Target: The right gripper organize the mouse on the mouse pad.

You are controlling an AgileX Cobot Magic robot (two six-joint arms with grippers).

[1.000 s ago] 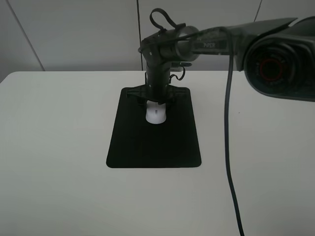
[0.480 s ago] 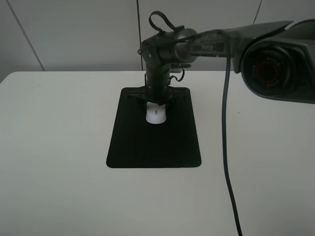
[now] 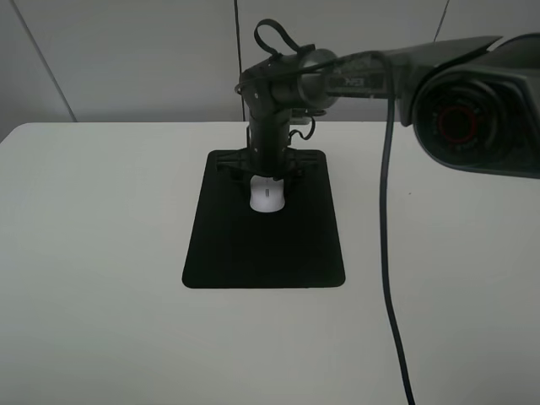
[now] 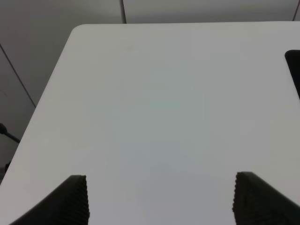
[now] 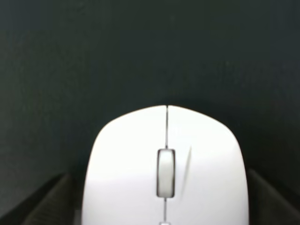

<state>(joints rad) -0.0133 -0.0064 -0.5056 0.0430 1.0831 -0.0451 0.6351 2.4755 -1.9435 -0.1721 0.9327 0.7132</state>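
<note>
The white mouse lies on the far half of the black mouse pad, scroll wheel toward the near side. My right gripper points straight down over the mouse's far end, its fingers against both sides. In the right wrist view the mouse fills the gap between the two dark fingers, with the pad beyond. My left gripper is open and empty over bare table. It is out of sight in the exterior high view.
The white table spreads around the pad. The right arm's cable hangs down over the table right of the pad. A corner of the pad shows in the left wrist view. A grey wall stands behind the table.
The right gripper and the mouse have shifted very slightly toward the pad's far edge. The left gripper shows no change.
</note>
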